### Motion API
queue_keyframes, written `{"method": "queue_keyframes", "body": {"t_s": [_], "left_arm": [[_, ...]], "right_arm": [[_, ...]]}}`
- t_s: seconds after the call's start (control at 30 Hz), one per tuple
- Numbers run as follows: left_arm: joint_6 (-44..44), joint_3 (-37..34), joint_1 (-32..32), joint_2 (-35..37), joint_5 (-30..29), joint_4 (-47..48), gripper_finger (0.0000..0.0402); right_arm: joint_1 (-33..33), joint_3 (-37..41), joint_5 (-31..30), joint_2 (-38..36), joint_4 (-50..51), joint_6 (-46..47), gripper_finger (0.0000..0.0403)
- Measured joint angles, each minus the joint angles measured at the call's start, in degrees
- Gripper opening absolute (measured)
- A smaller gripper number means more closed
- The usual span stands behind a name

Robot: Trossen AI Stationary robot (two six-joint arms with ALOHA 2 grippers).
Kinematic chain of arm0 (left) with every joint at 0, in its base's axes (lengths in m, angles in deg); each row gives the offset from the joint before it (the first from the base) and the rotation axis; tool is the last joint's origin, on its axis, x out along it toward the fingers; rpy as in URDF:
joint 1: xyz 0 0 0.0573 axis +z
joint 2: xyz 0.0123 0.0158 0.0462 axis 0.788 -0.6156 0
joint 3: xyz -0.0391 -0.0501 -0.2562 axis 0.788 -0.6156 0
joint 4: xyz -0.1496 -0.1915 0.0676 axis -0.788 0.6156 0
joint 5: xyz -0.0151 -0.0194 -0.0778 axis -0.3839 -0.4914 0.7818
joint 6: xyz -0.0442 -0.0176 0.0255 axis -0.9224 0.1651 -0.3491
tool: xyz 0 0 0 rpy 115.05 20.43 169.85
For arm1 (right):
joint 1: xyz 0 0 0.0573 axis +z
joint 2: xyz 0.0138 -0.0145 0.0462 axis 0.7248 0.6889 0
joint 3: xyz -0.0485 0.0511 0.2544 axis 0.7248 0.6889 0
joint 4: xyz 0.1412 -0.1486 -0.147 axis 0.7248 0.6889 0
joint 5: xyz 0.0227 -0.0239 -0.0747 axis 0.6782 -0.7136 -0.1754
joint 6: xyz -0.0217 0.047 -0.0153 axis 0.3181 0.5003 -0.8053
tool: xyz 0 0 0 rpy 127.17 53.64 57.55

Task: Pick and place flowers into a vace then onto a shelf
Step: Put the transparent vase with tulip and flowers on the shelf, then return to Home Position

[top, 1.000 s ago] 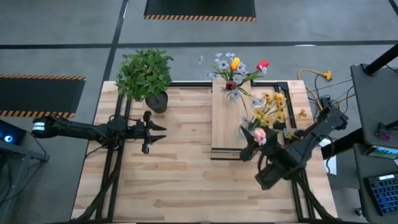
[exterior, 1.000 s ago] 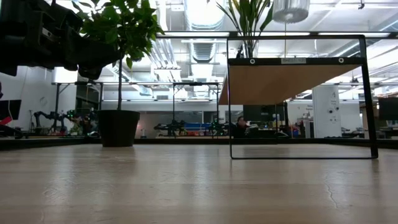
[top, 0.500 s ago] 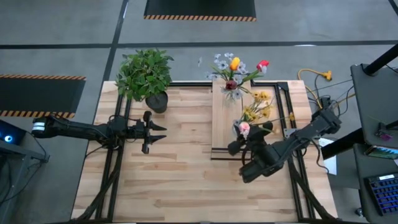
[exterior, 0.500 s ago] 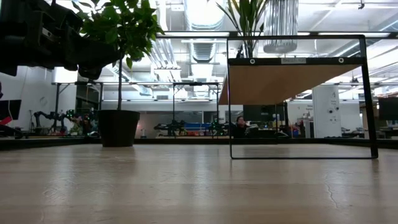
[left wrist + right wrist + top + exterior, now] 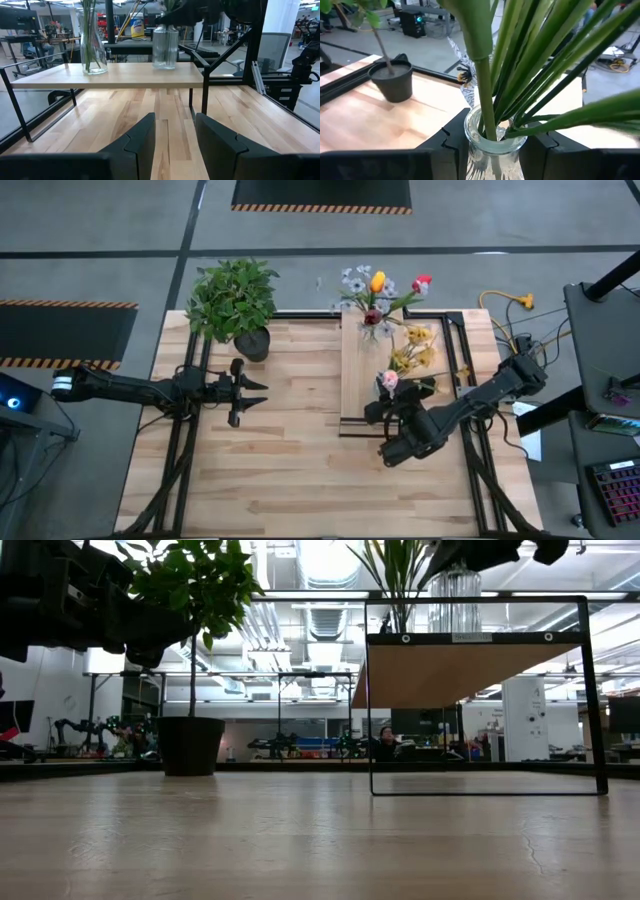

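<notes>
Glass vase [image 5: 492, 150], base cut off, clamped in right gripper [image 5: 492, 145]; left gripper [image 5: 172, 142] apart.

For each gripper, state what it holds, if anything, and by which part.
The right gripper holds a glass vase of flowers by its neck, just below the rim. The left gripper holds nothing.

Glass vase [image 5: 492, 150] base cut off, perhaps resting

Pale wood counter [image 5: 290, 460] carries a potted plant [image 5: 235, 305] at its far left corner and the shelf [image 5: 358, 375], a pale plank on a black frame. On the shelf's far end stands a glass vase of flowers [image 5: 372, 300].
</notes>
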Motion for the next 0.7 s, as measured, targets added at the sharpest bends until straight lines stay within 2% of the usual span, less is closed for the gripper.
{"method": "queue_keyframes", "body": {"t_s": [0.17, 0.47, 0.7], "left_arm": [[0.0, 0.0, 0.0, 0.0, 0.0, 0.0, 0.0123], [0.0, 0.0, 0.0, 0.0, 0.02, 0.0, 0.0123], [0.0, 0.0, 0.0, 0.0, 0.0, 0.02, 0.0123]], "right_arm": [[0.03, -0.04, 0.0, -0.35, -0.31, -1.1, 0.0113], [0.0, -0.07, -0.49, -0.41, -1.18, -1.26, 0.0193], [1.35, -0.22, -3.23, -0.72, -1.14, -4.56, 0.0214]]}}
